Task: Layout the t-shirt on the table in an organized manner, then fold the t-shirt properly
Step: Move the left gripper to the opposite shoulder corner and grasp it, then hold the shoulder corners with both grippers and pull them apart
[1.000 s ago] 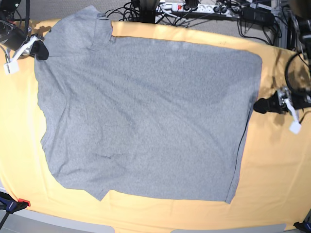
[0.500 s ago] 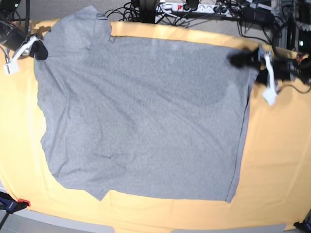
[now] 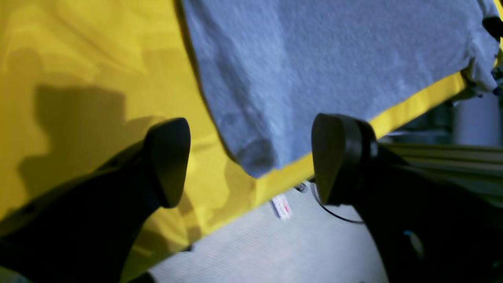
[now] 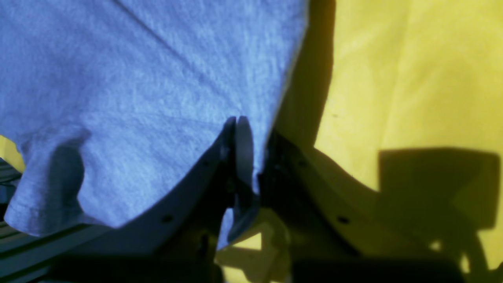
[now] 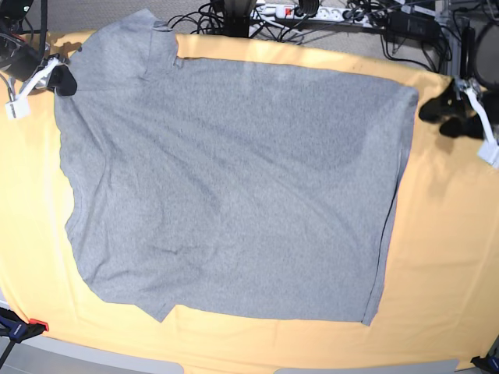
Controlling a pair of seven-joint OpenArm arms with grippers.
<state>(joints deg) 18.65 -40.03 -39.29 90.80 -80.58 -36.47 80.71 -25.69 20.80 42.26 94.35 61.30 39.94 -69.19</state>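
Note:
The grey t-shirt [image 5: 234, 179] lies spread flat on the yellow-orange table [image 5: 444, 249], plain side up, no lettering showing. My right gripper [image 5: 64, 82] sits at the shirt's far left edge, shut on the fabric; in the right wrist view its fingertips [image 4: 237, 129] pinch the t-shirt [image 4: 118, 78] hem. Just right of the shirt's far right corner my left gripper [image 5: 440, 115] stands open. In the left wrist view that corner of the t-shirt [image 3: 334, 59] appears between its spread fingers [image 3: 169, 161], ungripped, and the left gripper [image 3: 251, 161] holds nothing.
Cables and a power strip [image 5: 312, 12] lie behind the table's far edge. The grey floor [image 3: 275, 243] shows past the table edge [image 3: 412, 114]. Clamps [image 5: 19, 327] sit at the front corners. Bare cloth surrounds the shirt on the right and front.
My left gripper swung from the shirt's right edge up over its far right corner, then back out to the right. The right gripper and the shirt have stayed put.

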